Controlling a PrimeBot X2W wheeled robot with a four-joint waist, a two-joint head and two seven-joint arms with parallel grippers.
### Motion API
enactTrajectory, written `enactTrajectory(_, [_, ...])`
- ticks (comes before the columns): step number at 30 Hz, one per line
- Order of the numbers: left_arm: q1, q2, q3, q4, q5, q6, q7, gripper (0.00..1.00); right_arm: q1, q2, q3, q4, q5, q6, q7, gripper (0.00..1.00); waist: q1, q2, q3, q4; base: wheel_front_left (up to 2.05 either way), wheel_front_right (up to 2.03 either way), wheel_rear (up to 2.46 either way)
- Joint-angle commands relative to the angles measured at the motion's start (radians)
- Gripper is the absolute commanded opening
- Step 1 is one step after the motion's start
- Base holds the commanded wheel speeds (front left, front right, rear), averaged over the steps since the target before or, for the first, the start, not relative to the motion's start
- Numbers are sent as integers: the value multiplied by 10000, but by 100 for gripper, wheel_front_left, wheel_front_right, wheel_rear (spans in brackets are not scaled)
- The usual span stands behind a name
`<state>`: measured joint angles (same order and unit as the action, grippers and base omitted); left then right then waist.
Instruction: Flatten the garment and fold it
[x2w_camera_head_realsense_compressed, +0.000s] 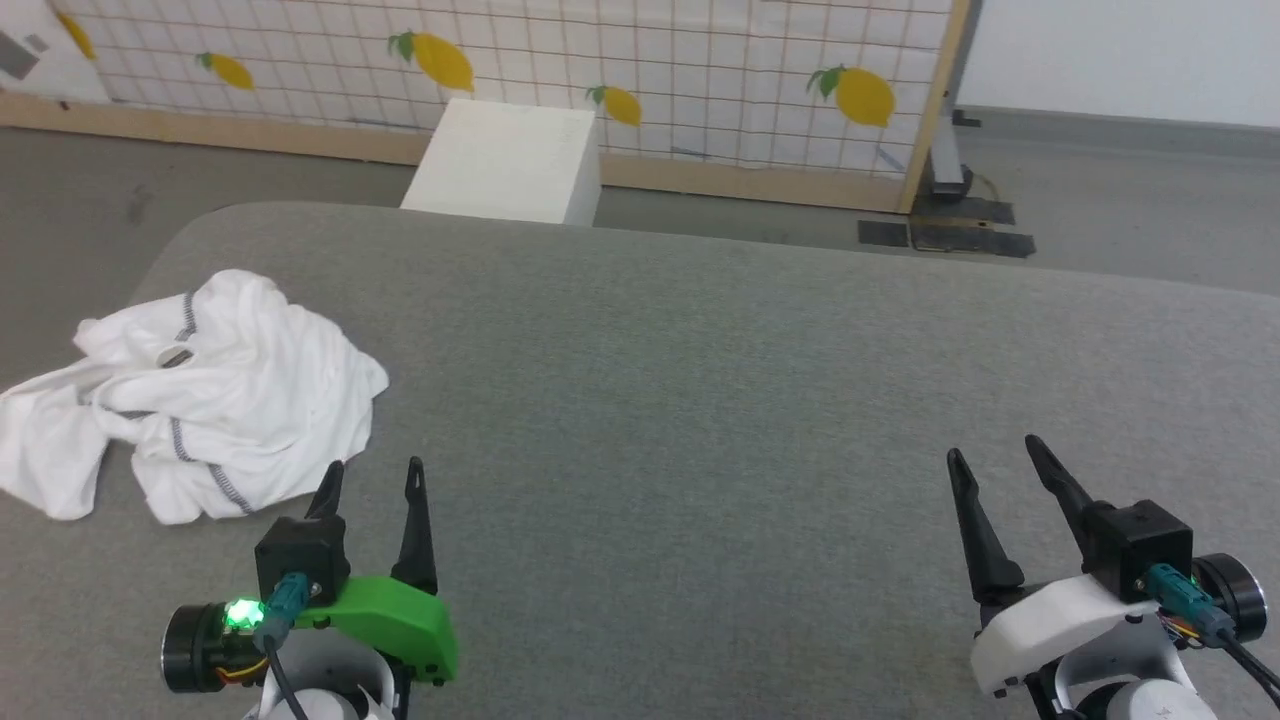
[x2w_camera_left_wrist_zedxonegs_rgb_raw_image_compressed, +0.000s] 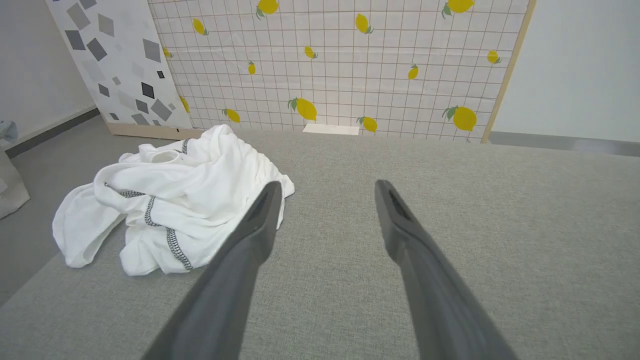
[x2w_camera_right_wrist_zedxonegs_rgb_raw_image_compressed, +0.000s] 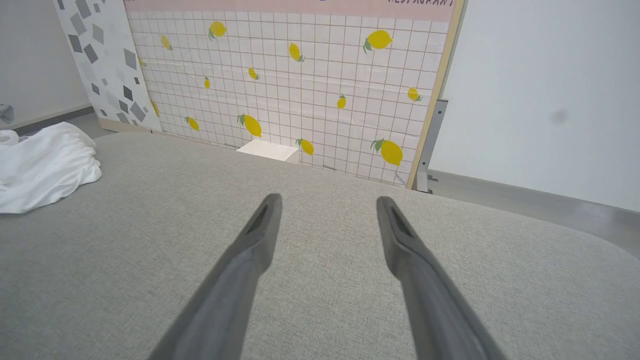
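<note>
While the garment (x2w_camera_head_realsense_compressed: 215, 400) lies crumpled, cropped panel lettering (x2w_camera_right_wrist_zedxonegs_rgb_raw_image_compressed: 421, 2) reads "RESTAURANT".

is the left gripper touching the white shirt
Cannot tell. In head and left wrist views one finger of the left gripper overlaps the edge of the white shirt; neither shows contact or a gap.

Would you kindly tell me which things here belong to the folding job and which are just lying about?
Job in hand: garment, left gripper, right gripper.
Just lying about: white box, lemon-print panel.
</note>
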<state>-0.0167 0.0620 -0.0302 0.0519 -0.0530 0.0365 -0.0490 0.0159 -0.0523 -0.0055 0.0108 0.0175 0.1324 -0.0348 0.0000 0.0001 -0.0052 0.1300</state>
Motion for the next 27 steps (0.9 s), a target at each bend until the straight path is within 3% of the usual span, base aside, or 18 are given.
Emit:
enactTrajectory(1, [-147, 77, -18, 43, -130, 82, -123, 100, -55, 5, 7, 27, 55, -4, -73, 100, 0, -1, -4, 260, 0, 0, 0])
enactTrajectory(27, [-147, 275, -175, 307, -694, 597, -605, 100, -213, 9, 163, 103, 155, -8, -277, 100, 0, -1, 5, 1777, 0, 0, 0])
